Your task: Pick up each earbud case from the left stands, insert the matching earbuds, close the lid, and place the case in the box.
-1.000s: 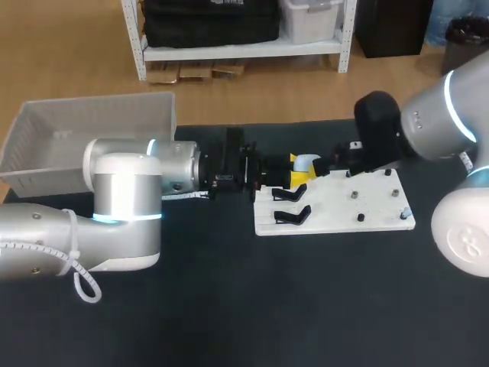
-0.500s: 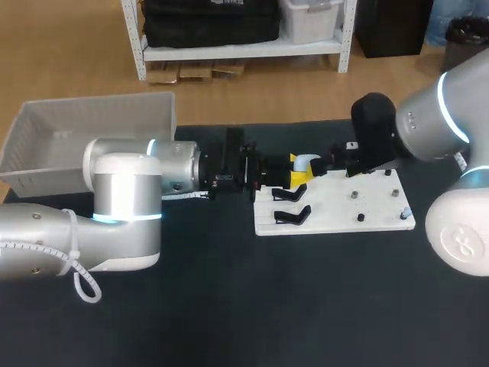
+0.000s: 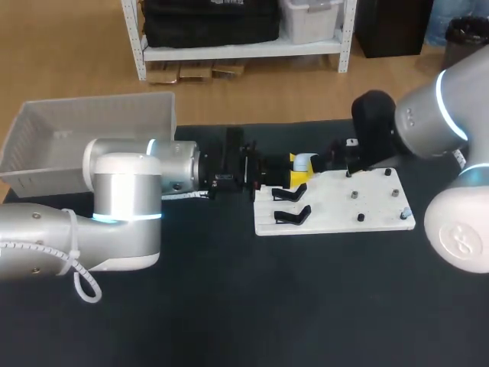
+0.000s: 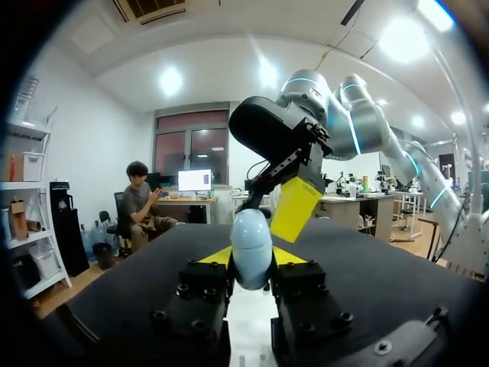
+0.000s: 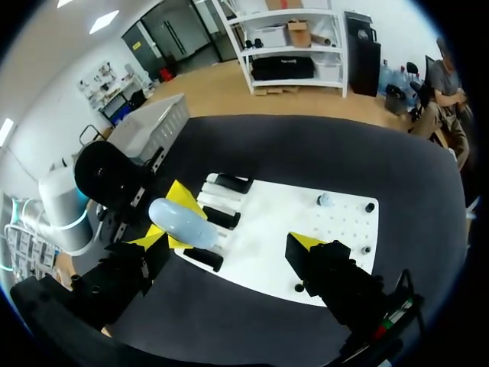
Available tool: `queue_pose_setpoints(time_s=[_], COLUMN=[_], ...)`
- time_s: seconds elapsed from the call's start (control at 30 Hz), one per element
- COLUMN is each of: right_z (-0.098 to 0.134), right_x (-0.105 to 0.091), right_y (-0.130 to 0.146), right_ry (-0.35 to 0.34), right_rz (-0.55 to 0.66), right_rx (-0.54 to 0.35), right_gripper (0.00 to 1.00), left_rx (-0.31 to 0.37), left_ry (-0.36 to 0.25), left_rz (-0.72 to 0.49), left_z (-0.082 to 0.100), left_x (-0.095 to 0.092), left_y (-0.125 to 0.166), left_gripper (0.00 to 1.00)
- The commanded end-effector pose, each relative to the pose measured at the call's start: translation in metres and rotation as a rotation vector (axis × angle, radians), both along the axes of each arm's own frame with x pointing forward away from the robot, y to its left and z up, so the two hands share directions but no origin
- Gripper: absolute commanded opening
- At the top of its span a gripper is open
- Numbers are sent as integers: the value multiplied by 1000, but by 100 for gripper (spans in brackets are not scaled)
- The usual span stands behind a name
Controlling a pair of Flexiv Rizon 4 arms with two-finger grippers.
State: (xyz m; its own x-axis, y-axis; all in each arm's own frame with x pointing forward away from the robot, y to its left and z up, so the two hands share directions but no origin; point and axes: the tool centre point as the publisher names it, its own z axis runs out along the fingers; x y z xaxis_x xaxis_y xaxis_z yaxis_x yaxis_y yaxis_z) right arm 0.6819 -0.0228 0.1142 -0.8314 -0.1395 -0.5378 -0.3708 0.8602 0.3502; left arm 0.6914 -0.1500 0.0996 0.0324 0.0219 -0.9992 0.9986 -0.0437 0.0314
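Note:
A pale blue, egg-shaped earbud case (image 3: 306, 161) is held above the far left corner of the white board (image 3: 336, 205). My left gripper (image 3: 296, 170) is shut on it, its yellow tips on either side. In the left wrist view the case (image 4: 251, 248) stands upright between the fingertips of the left gripper (image 4: 252, 264). My right gripper (image 3: 330, 162) hovers just right of the case, open wide and holding nothing. In the right wrist view the case (image 5: 183, 223) lies ahead of one finger of the right gripper (image 5: 229, 246). Small earbud holders (image 3: 356, 196) dot the board's right half.
Black case stands (image 3: 291, 215) sit on the board's left part, and also show in the right wrist view as stands (image 5: 223, 218) on the board (image 5: 306, 222). A pale plastic basket (image 3: 84, 134) stands at the table's far left. The dark tabletop (image 3: 252, 298) runs in front of the board.
My right gripper has drifted slightly left and toward the far side of the board, closer to the held case. The left arm and the case have stayed put.

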Motion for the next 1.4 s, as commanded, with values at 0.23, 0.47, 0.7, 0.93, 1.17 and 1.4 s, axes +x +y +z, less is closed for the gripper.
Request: queue_pose_setpoints(time_s=[0.23,0.47,0.7,0.93,1.17,1.4], right_z=[13,35,51,29,-1,-21], right_x=[7,8,-2,-21,-38,-48], right_y=[2,-6,-51,-102,-132,-152], right_ry=[-32,-89,-106,42,120,99], right_rz=[-18,-6,29,2,-30,-38], right_rx=[-11,-33,-263,-495,-552,-559], right_gripper=[100,100,100,100,100,100], left_rx=[-3,-3,-3,-3,-3,-3], left_ry=[-1,-1,-1,-1,-1,-1], left_rz=[-1,-1,-1,-1,-1,-1], left_z=[-1,-1,-1,-1,-1,-1], left_x=[0,0,0,0,0,0], left_y=[-1,-1,-1,-1,-1,-1], left_gripper=[0,0,0,0,0,0])
